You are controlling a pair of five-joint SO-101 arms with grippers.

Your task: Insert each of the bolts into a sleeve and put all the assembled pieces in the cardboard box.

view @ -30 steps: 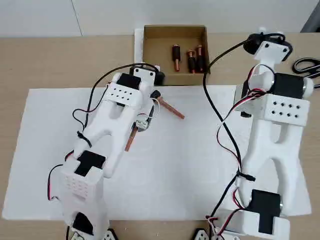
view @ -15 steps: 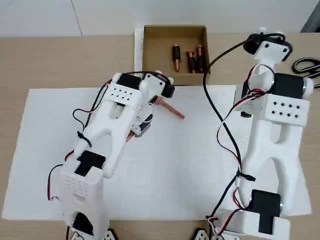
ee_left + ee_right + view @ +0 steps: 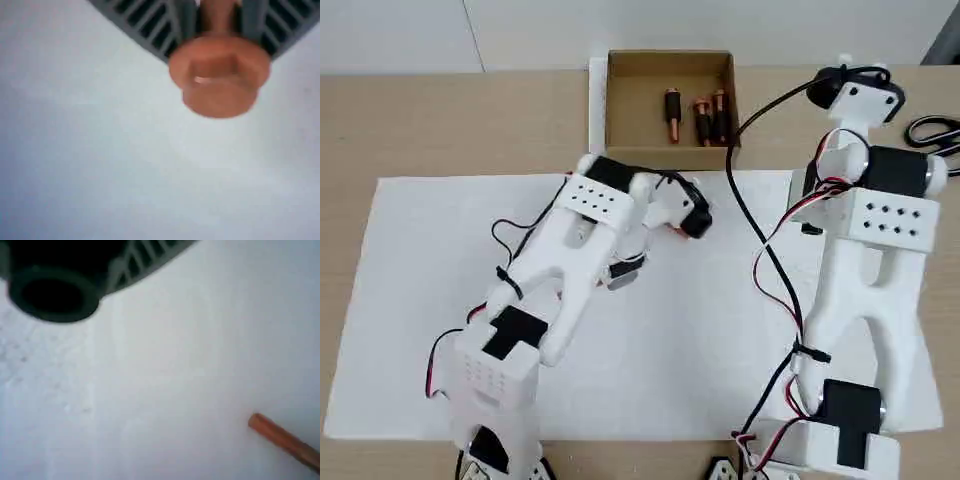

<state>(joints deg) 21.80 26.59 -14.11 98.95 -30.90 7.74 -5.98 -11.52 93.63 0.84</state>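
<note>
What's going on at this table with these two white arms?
Two robot arms are fitting bolts into sleeves and collecting them in the cardboard box, where three finished pieces lie. The left gripper is clamped on a copper bolt above the white sheet. The right gripper holds a black sleeve, its open end showing. A loose bolt lies on the sheet nearby.

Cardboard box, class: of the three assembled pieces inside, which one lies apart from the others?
The leftmost piece, lying alone; the middle piece and the rightmost piece lie close side by side nearer the cardboard box's right wall.
</note>
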